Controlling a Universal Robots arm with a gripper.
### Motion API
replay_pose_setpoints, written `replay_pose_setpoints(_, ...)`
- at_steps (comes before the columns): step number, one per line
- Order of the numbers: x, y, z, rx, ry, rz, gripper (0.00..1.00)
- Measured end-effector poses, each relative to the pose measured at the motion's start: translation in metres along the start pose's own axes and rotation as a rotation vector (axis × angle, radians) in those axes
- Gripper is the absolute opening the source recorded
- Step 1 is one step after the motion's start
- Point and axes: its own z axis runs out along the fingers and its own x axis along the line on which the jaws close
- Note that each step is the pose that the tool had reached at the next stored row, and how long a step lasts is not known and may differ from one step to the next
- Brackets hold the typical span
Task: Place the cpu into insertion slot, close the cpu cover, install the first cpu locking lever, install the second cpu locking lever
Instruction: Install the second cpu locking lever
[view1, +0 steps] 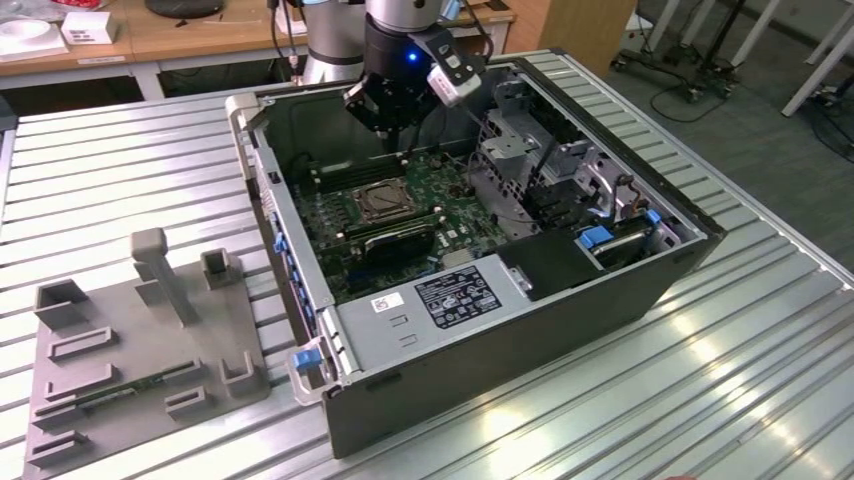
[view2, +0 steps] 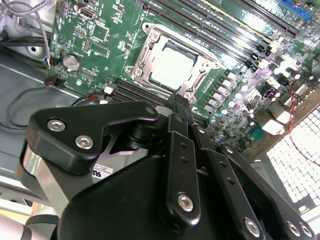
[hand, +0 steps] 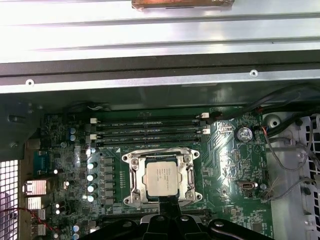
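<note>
In the exterior view, the open computer case (view1: 467, 250) lies on the slatted table (view1: 120, 180), and the gripper (view1: 390, 128) hangs inside it, above the far part of the green motherboard (view1: 400, 215). The insertion slot (view1: 379, 203) sits just nearer than the gripper, toward the exterior view's left of the board's middle. A grey fixture (view1: 140, 350) with upright pegs rests on the table at the exterior view's left, close beside the case.

In the second wrist view, the cpu (view2: 172, 66) already lies flat in the insertion slot, with the cpu cover (view2: 147, 52) down around it as a metal frame. The gripper's black linkages take up the near part of the picture, and its tip (view2: 181, 102) sits just beside the frame's near edge. The gripper is shut, and it has hold of nothing.

In the first wrist view, the cpu (hand: 160, 178) shows square inside the cover (hand: 134, 180), with memory slots (hand: 150, 131) just beyond. Whether either locking lever is latched is too fine to tell.

The risk, as I judge it, is the tip coming down off the lever and pressing the frame or nearby capacitors (hand: 92, 175), or a half-hooked lever springing back and leaving the cover loose.
</note>
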Motion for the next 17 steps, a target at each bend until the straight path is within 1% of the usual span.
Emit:
replay_pose_setpoints(4, -0.0001, -0.0008, -0.0001, 0.0000, 0.0000, 0.000, 0.11)
replay_pose_setpoints(11, -0.0004, -0.0059, -0.0006, -0.0001, -0.0001, 0.000, 0.11)
replay_pose_setpoints(17, -0.0004, -0.0063, -0.0006, 0.0000, 0.0000, 0.000, 0.11)
